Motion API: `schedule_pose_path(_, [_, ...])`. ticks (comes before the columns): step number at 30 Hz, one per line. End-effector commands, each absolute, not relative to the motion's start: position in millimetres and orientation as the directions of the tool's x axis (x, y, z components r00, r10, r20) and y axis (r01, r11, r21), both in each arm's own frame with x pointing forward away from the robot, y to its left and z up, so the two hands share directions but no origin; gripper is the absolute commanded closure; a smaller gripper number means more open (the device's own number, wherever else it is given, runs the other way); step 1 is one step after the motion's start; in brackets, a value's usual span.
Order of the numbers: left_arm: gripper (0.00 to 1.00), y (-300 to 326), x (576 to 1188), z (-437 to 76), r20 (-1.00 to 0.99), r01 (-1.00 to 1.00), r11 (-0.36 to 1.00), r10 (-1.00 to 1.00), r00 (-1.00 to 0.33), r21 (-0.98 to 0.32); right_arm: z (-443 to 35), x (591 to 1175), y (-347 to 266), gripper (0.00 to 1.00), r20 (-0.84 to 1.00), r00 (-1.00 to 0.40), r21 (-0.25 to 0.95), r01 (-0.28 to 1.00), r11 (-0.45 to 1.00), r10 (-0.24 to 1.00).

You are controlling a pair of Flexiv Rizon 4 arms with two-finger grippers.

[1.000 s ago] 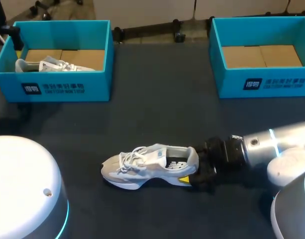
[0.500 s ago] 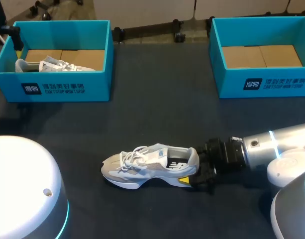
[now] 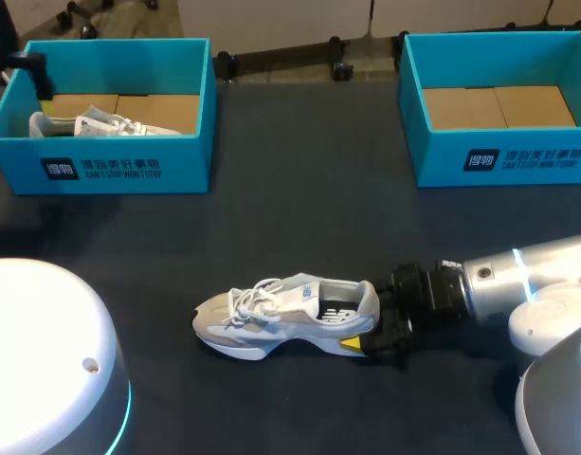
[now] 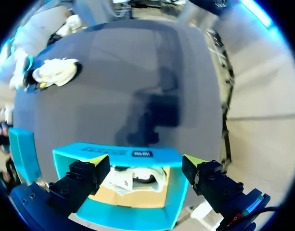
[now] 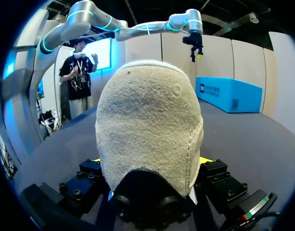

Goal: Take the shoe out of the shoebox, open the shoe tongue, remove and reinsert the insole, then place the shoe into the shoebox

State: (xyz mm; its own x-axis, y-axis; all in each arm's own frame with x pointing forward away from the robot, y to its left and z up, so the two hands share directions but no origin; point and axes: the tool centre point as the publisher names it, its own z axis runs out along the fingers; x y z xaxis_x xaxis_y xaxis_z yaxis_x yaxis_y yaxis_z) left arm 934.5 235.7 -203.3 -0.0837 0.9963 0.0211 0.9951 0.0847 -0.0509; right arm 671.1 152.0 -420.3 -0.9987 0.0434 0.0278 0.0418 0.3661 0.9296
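- The grey-white sneaker (image 3: 285, 318) lies sole-down on the table (image 3: 299, 218), its heel clamped between the fingers of the right gripper (image 3: 364, 320).
- For opening the tongue, the heel is best pinned level and the laces approached from above.
- The left gripper (image 4: 145, 162), fingers apart, hangs above the left shoebox (image 4: 116, 155), with a second sneaker (image 4: 135, 177) beneath it.
- A black logo and lettering are printed on it and on the right shoebox (image 3: 499, 156).
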Motion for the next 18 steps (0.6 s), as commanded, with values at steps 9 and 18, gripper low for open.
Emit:
schedule_pose_path(9, [0.00, 175, 880, -197, -0.032, 0.597, 0.793, 0.598, -0.801, -0.121, -420, 671, 152, 1.00, 0.027, -0.999, 0.929, 0.042, 0.368, 0.044])
schedule_pose_path(18, [0.00, 169, 877, -199, -0.043, 0.598, 0.799, 0.596, -0.802, -0.064, -420, 671, 152, 1.00, 0.027, -0.999, 0.929, 0.042, 0.368, 0.044])
